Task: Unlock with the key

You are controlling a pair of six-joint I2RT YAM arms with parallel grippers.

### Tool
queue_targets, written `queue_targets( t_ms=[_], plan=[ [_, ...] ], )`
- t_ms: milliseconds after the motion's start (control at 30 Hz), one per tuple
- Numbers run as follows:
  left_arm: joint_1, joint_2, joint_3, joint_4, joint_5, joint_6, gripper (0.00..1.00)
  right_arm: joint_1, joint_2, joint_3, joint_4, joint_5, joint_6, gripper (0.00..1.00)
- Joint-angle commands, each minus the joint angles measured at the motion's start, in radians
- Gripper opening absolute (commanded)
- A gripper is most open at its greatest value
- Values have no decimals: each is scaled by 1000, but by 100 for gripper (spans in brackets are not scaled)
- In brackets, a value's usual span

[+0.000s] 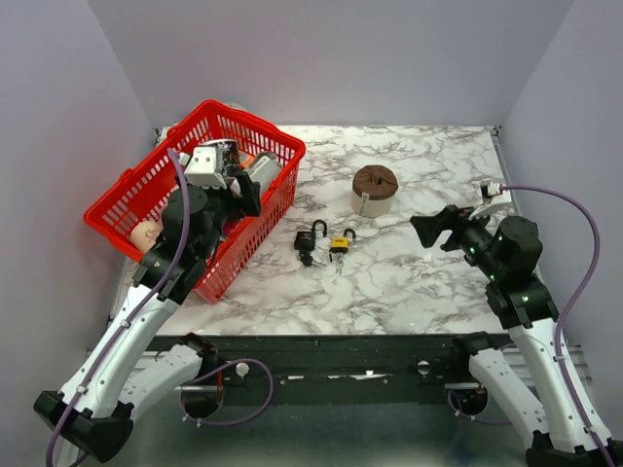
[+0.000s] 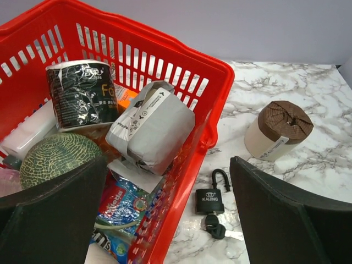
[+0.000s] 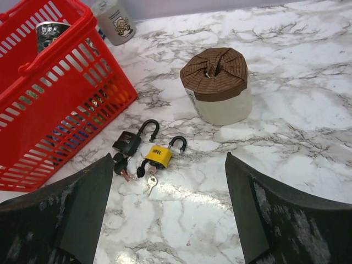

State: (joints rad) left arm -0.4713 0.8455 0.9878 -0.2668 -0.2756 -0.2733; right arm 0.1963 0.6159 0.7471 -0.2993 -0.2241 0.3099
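**Key lies straight ahead of the right tool; both tools released**

Nearest us, both arms rise from the near edge of the marble surface (image 1: 419, 292). The right tool (image 1: 433, 232) hangs well above the right side, jaws spread wide and holding nothing. The left tool (image 1: 245, 193) is likewise released and empty, but it hovers above the red basket (image 1: 117, 199) on the left.

Between them, near the middle of the surface, the key (image 3: 149, 183) lies flat, just on the near side of the yellow padlock (image 3: 158, 155). We cannot tell whether the two touch. In the right wrist view its silvery blade slants toward the near edge, away from the lock body. A second small bunch of keys (image 3: 120, 165) lies beside the black padlock (image 3: 129, 144), which sits just left of the yellow one, closer to the basket.

We judge the right arm the better placed. The key lies to its left, ahead of the open jaws with bare surface between, whereas the left tool would first have to clear the basket wall. Behind the padlocks stands a brown-topped roll (image 1: 374, 190), apart from them.
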Motion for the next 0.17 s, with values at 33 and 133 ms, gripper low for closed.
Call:
queue_targets(
  t_ms=[33,133],
  plan=[
    [0,-10,-14,-12,-49,39,99,-5,-7,17,29,26,-28,90],
    [2,-16,-26,-2,-45,39,99,-5,-11,17,29,28,-35,90]
  ],
)
